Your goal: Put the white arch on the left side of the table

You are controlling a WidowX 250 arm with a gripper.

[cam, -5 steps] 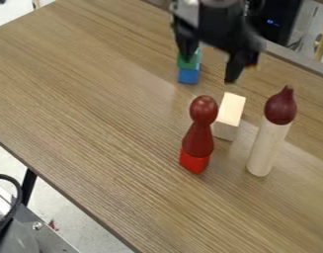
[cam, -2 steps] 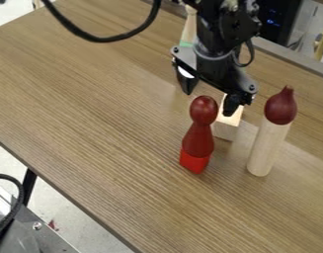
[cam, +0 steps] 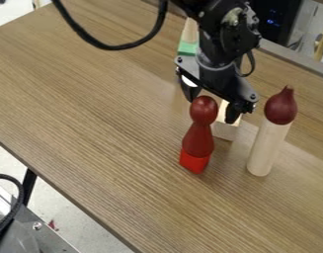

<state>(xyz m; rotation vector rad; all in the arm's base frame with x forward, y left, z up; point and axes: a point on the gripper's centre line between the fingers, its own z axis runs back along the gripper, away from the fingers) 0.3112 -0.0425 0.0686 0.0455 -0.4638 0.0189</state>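
While the claw (cam: 211, 109) hangs spread wide, pale floor (cam: 71, 220) flanks the wood-grained table (cam: 91, 123).

White arch (cam: 225, 130), partly hidden, on brown table (cam: 98, 108)

black arm (cam: 220, 27), curved black cable (cam: 111, 48), dark grey collar (cam: 212, 63), wide bracket (cam: 220, 85) with small round screws (cam: 253, 97), black fingers (cam: 189, 93)

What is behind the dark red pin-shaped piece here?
A pale block sits just behind the dark red piece, its near face mostly showing. The gripper covers part of the block's top, and anything directly behind the red piece is hidden.
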